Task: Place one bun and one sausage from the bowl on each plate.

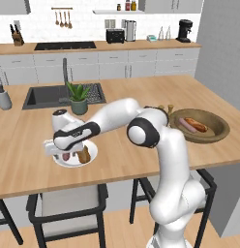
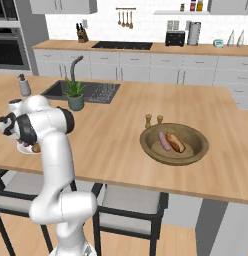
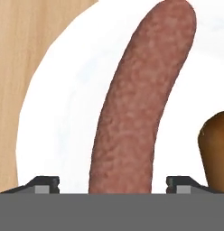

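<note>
1. Your gripper hangs over the white plate, jaws apart either side of the reddish-brown sausage; contact unclear.
2. A bun lies beside that sausage on the plate.
3. The wooden bowl, well away from the plate, holds the pink sausage and a second bun.

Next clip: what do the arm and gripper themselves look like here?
One arm of glossy white rounded segments with dark joint bands and a round, dark-ringed white cap at the elbow. No loose cables are visible. The gripper has a white hand, and its two small dark grey fingertips are blocky with lighter grey faces.
</note>
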